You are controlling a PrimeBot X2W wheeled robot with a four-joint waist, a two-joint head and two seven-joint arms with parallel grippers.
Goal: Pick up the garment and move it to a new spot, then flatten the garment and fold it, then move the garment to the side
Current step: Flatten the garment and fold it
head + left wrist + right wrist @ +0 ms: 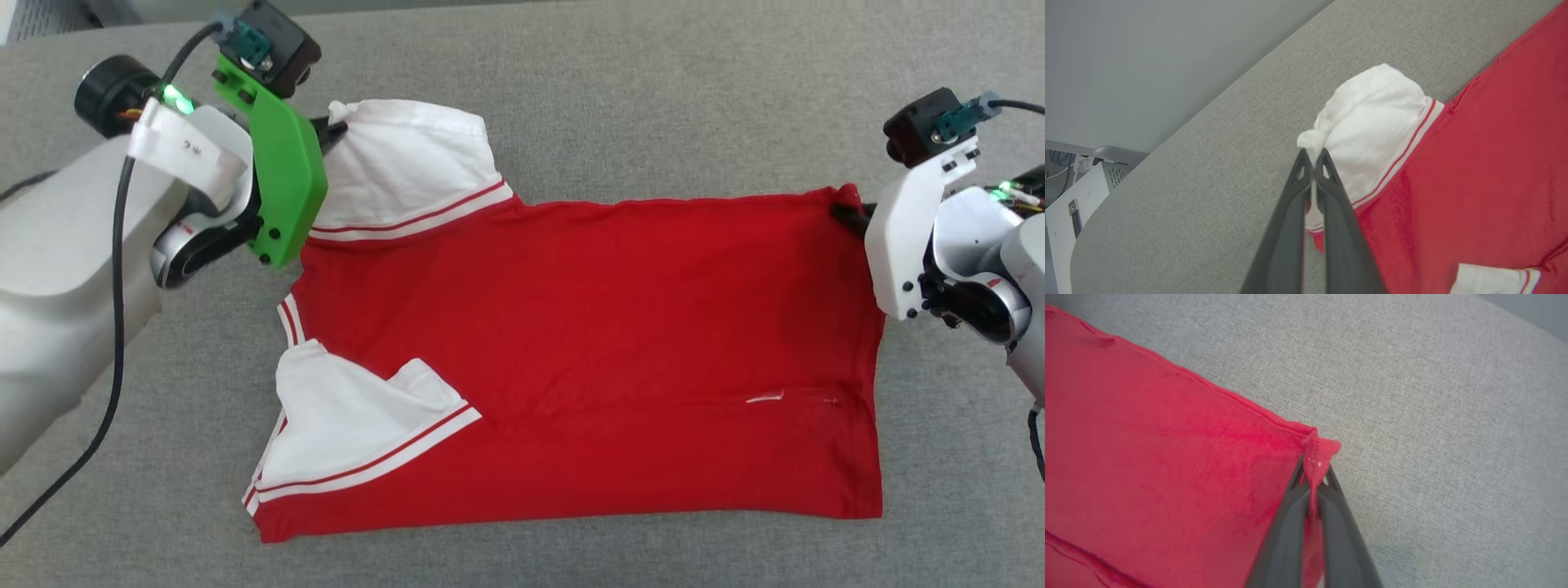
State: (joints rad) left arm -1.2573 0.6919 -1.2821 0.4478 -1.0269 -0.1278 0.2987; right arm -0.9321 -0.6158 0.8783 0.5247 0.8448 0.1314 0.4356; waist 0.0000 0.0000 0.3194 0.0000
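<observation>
The garment (571, 343), a red T-shirt with white sleeves and striped trim, lies spread on the grey table, neck end to the left, hem to the right. My left gripper (333, 129) is shut on the edge of the far white sleeve (400, 167); the left wrist view shows white cloth (1372, 130) pinched between the dark fingers (1312, 157). My right gripper (849, 216) is shut on the garment's far hem corner; in the right wrist view the red corner (1318, 455) bunches up between the fingertips (1312, 473). The near white sleeve (351, 433) lies folded over the red body.
Grey fabric tabletop (620, 90) surrounds the shirt with free room behind and in front. Beyond the table's rounded corner stands a white cabinet (1081, 192) against a pale wall. A black cable (114, 343) hangs along my left forearm.
</observation>
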